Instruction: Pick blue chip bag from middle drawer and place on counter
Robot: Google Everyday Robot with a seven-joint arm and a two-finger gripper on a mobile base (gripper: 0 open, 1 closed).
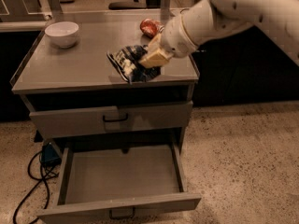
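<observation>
The blue chip bag (129, 63) is a crumpled navy foil bag with white patches. It is held over the front right part of the counter (60, 69), low above it or touching it. My gripper (150, 58) is shut on the bag's right side, reaching in from the upper right on the white arm (233, 8). The middle drawer (122, 176) is pulled out below and its inside is bare.
A white bowl (62, 33) stands at the counter's back left. A red can (150, 27) lies at the back, partly behind the arm. The upper drawer front (112, 119) is shut. A blue box and black cables (39, 164) lie on the floor at the left.
</observation>
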